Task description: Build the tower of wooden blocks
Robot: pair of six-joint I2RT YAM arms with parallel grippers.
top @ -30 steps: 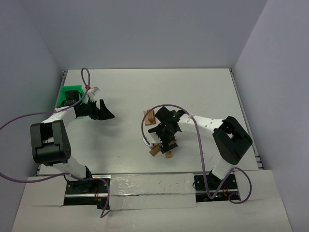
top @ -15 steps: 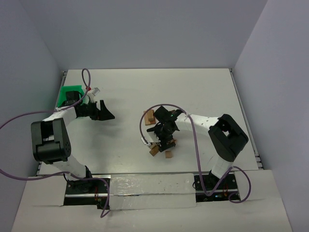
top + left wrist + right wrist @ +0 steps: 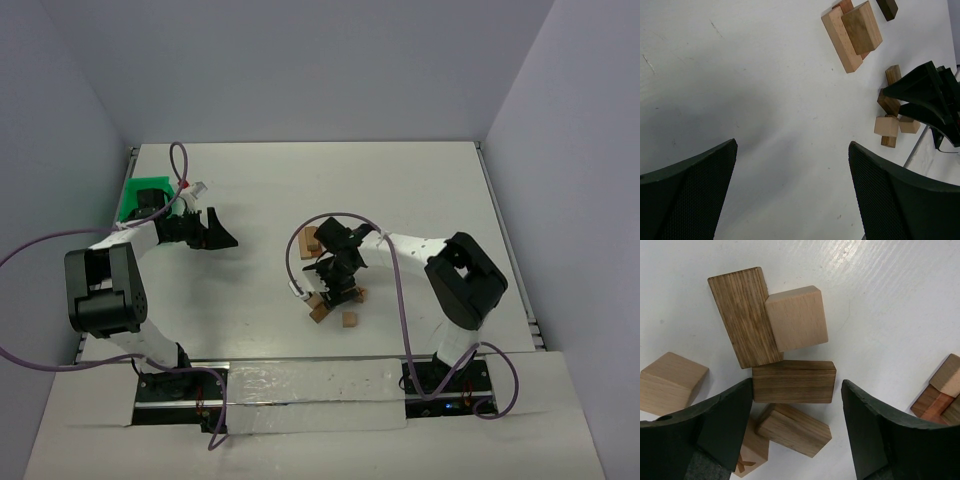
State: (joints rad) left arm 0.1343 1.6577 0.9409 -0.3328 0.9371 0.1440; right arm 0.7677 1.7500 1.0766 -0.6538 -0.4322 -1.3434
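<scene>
Several loose wood blocks lie in a cluster under my right gripper (image 3: 335, 285). In the right wrist view its jaws straddle a dark brown bar (image 3: 793, 381) and a tan bar (image 3: 795, 429) lying just below it. The left jaw touches the dark bar's end; a small gap shows at the right jaw, so it is open. A striped bar (image 3: 744, 315), a light cube (image 3: 797, 317) and an X-marked block (image 3: 751, 455) lie close by. The tower (image 3: 312, 240) is a low stack of bars behind the cluster. My left gripper (image 3: 215, 232) hangs open over bare table (image 3: 765, 75).
A green tray (image 3: 140, 195) sits at the far left behind the left arm. A loose cube (image 3: 350, 320) lies near the front edge by the cluster. Purple cables loop beside both arms. Walls close the table on three sides.
My right gripper has shifted slightly left and back over the block cluster, and its jaws have narrowed around the dark bar. The left arm has not moved.
</scene>
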